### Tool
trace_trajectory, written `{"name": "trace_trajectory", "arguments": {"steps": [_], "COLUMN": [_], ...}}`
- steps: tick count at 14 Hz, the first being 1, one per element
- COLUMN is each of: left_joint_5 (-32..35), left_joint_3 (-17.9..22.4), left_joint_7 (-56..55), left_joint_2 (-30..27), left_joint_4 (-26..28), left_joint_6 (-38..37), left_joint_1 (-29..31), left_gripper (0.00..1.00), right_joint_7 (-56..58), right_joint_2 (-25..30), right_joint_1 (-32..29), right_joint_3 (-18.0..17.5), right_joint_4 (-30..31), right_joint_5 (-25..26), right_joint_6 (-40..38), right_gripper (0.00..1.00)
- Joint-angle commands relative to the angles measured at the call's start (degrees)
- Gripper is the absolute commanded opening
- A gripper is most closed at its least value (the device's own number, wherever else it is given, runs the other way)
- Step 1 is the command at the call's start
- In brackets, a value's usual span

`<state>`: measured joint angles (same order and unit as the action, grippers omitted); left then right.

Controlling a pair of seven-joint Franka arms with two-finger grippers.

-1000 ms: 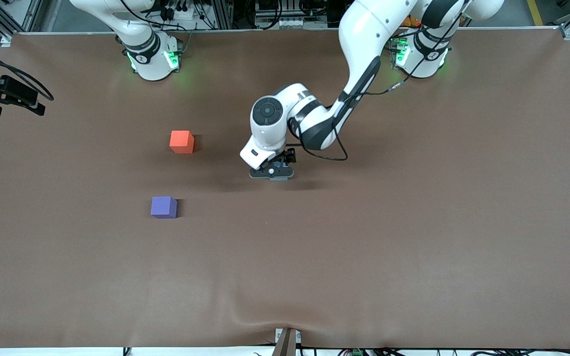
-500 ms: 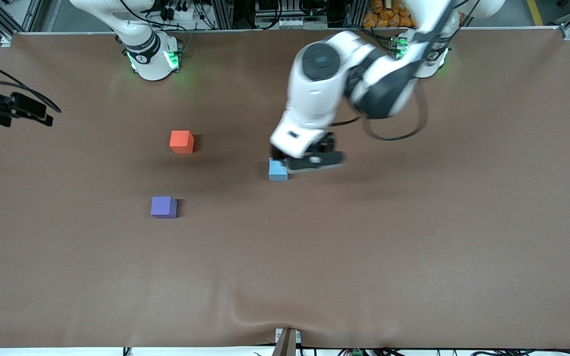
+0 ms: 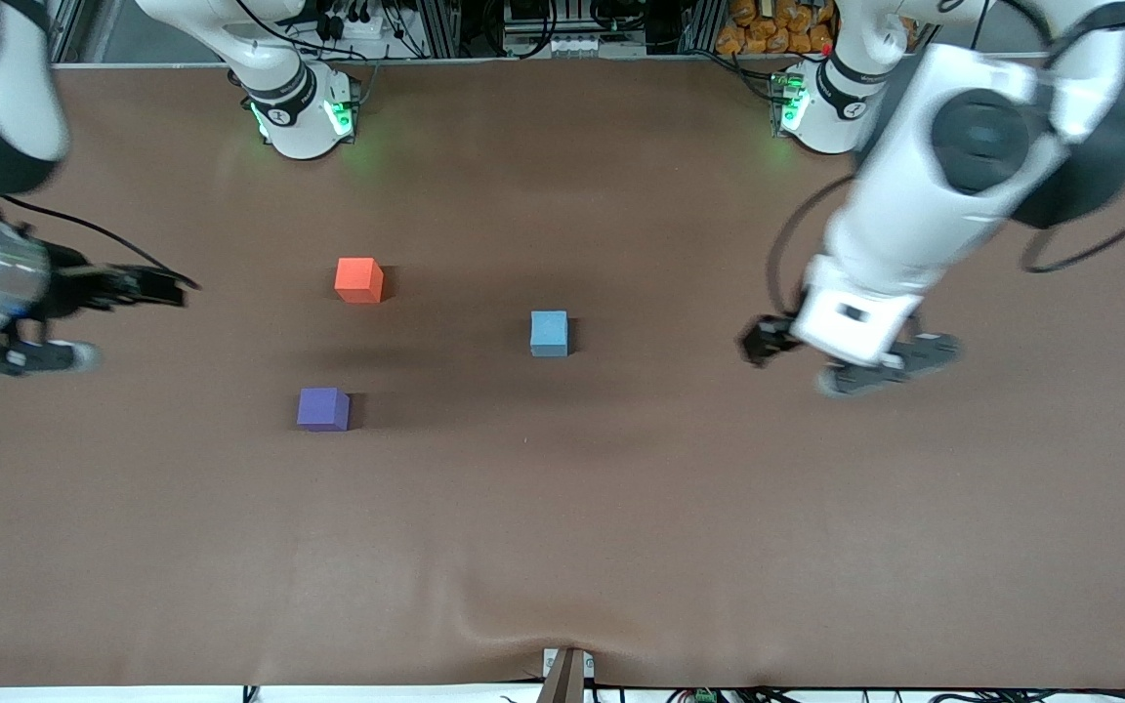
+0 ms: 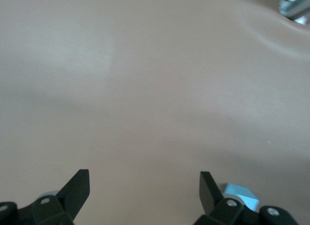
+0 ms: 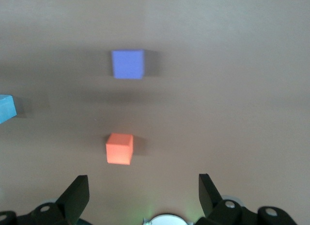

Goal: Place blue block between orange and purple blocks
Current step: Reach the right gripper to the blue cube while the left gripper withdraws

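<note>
The blue block [image 3: 549, 333] sits alone on the brown table, beside the orange block [image 3: 359, 280] and the purple block [image 3: 323, 408], toward the left arm's end. The orange block is farther from the front camera than the purple one. My left gripper [image 3: 877, 367] is open and empty over bare table, well apart from the blue block. In the left wrist view [image 4: 144, 186] the blue block [image 4: 238, 193] peeks past one finger. My right gripper [image 3: 20, 356] is open and empty over the table's right-arm end. The right wrist view [image 5: 144, 188] shows the purple [image 5: 128, 64], orange [image 5: 119, 148] and blue [image 5: 6, 108] blocks.
The brown mat [image 3: 621, 508] covers the whole table and has a wrinkle at its near edge [image 3: 562, 640]. The two arm bases [image 3: 299, 107] [image 3: 821, 103] stand along the table's farthest edge.
My left gripper has let go of the blue block, risen and swung away toward its own end of the table. My right arm has come into view at its end. The blocks have not moved.
</note>
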<state>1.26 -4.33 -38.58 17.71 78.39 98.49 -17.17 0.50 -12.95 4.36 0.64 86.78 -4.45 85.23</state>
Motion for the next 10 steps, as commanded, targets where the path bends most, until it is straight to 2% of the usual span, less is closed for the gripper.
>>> {"name": "trace_trajectory", "arguments": {"steps": [1, 3, 7, 10], "left_joint_5": [0.94, 0.85, 0.85, 1.81], "left_joint_3": [-1.03, -1.03, -1.12, 0.37], "left_joint_7": [4.46, 11.22, 21.33, 36.95], "left_joint_2": [-4.69, -8.46, -17.24, -19.20], "left_joint_4": [3.26, 6.58, 15.98, 17.42], "left_joint_6": [-2.94, -4.97, -4.97, -8.56], "left_joint_1": [6.52, 8.73, 13.12, 15.67], "left_gripper": [1.00, 1.00, 1.00, 1.00], "right_joint_7": [-1.72, -6.46, -21.82, -31.93], "right_joint_2": [-0.41, -0.67, -7.33, -13.92], "right_joint_1": [4.59, 7.49, 18.64, 26.20], "right_joint_3": [0.07, 0.07, -0.37, -0.64], "right_joint_4": [6.09, 10.14, 10.69, 10.60], "right_joint_5": [-2.65, -5.47, -5.74, -5.74], "right_joint_6": [8.08, 12.58, 23.02, 33.21], "right_gripper": [1.00, 1.00, 1.00, 1.00]}}
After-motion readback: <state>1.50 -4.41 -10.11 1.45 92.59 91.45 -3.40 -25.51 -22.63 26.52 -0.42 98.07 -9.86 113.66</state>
